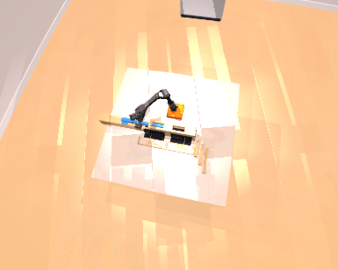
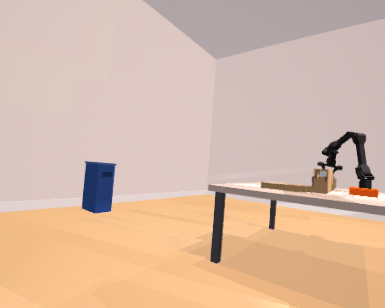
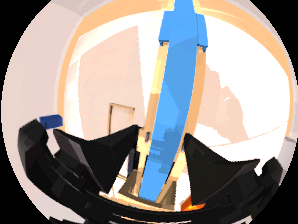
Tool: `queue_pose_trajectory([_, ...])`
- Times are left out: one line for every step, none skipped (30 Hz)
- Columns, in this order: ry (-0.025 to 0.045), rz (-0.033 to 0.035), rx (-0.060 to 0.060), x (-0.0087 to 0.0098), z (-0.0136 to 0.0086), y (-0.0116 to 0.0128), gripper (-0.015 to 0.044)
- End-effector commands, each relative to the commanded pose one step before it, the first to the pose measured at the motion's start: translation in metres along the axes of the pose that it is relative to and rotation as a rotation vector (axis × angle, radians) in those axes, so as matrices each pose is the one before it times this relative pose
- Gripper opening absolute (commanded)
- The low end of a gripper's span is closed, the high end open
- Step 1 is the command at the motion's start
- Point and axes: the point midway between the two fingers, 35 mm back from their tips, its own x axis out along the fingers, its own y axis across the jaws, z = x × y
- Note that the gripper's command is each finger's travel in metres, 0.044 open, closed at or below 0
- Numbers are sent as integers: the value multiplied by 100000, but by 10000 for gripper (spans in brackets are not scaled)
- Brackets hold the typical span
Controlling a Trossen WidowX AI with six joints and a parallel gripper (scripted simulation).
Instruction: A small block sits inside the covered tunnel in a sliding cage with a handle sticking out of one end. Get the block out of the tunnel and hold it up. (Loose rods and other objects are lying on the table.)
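White table: from the top view, the pale, squarish table [image 1: 129, 175] [image 2: 237, 191] [image 3: 110, 65] stands on a honey-toned plank floor [image 1: 111, 237] [image 2: 137, 255] streaked with light.
Wooden tunnel: long and straight-edged, the tan tunnel [image 1: 191, 131] [image 2: 322, 186] has openings along its top.
Blue handle: slim and smooth, the handle [image 1: 129, 121] [image 3: 175, 80] lies along the wooden track at the tunnel's end.
Loose rods: three short wooden rods [image 1: 205, 160] lie near the other end.
Black arm: in the exterior view, the jointed arm [image 1: 148, 104] [image 2: 361, 152] rises beside an orange slab [image 1: 169, 116] [image 2: 357, 193] [image 3: 193, 206] and bends over the woodwork.
Room: plain pinkish walls [image 2: 112, 105] meet a greyer ceiling [image 2: 267, 25]; a boxy blue bin [image 2: 99, 187] stands on the floor, well apart from the dark-legged table.
End effector: in the wrist view, the angular black fingers of the end effector [image 1: 138, 125] [image 2: 331, 167] [image 3: 162, 131] stand partly apart, released, astride the blue handle.
Small block: hidden in all three views; its exact place cannot be told.
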Motion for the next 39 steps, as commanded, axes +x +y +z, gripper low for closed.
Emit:
queue_pose_trajectory([-123,141,1,-109,48,49,177])
queue_pose_trajectory([0,0,0,0,0,0,151])
queue_pose_trajectory([0,0,0,0,0,0,125])
queue_pose_trajectory([0,0,0,0,0,0,99])
queue_pose_trajectory([0,0,0,0,0,0,92])
queue_pose_trajectory([0,0,0,0,0,0,85])
queue_pose_trajectory([0,0,0,0,0,0,79])
queue_pose_trajectory([0,0,0,0,0,0,72])
queue_pose_trajectory([0,0,0,0,0,0,65])
queue_pose_trajectory([10,-2,7,-5,-54,6,39])
queue_pose_trajectory([21,-4,14,-11,-109,11,13])
queue_pose_trajectory([30,-6,20,-15,-155,15,0])
queue_pose_trajectory([39,-8,27,-20,-203,18,0])
queue_pose_trajectory([48,-9,33,-24,-252,21,0])
queue_pose_trajectory([55,-11,39,-27,-297,21,0])
queue_pose_trajectory([59,-12,42,-29,-322,19,0])
queue_pose_trajectory([59,-12,42,-28,-328,16,0])
queue_pose_trajectory([58,-12,42,-27,-328,12,0])
queue_pose_trajectory([57,-12,42,-26,-328,8,0])
queue_pose_trajectory([56,-12,42,-25,-327,4,0])
queue_pose_trajectory([54,-11,42,-24,-326,0,0])
queue_pose_trajectory([53,-11,42,-22,-326,-4,0])
queue_pose_trajectory([52,-11,41,-21,-325,-8,0])
queue_pose_trajectory([51,-11,41,-20,-324,-12,0])
queue_pose_trajectory([50,-10,41,-19,-323,-16,0])
queue_pose_trajectory([49,-10,41,-18,-323,-20,0])
queue_pose_trajectory([47,-10,41,-17,-322,-24,0])
queue_pose_trajectory([46,-10,41,-15,-321,-28,0])
queue_pose_trajectory([45,-9,40,-14,-320,-32,0])
queue_pose_trajectory([44,-9,40,-13,-319,-36,0])
queue_pose_trajectory([34,-7,32,-9,-255,-31,0])
queue_pose_trajectory([21,-4,19,-5,-154,-20,0])
queue_pose_trajectory([-1321,286,252,-304,1279,87,26])
queue_pose_trajectory([0,0,0,0,0,0,53])
queue_pose_trajectory([0,0,0,0,0,0,79])
queue_pose_trajectory([0,0,0,0,0,0,105])
queue_pose_trajectory([0,0,0,0,0,0,131])
queue_pose_trajectory([0,0,0,0,0,0,158])
queue_pose_trajectory([21,-5,-5,-66,16,17,184])
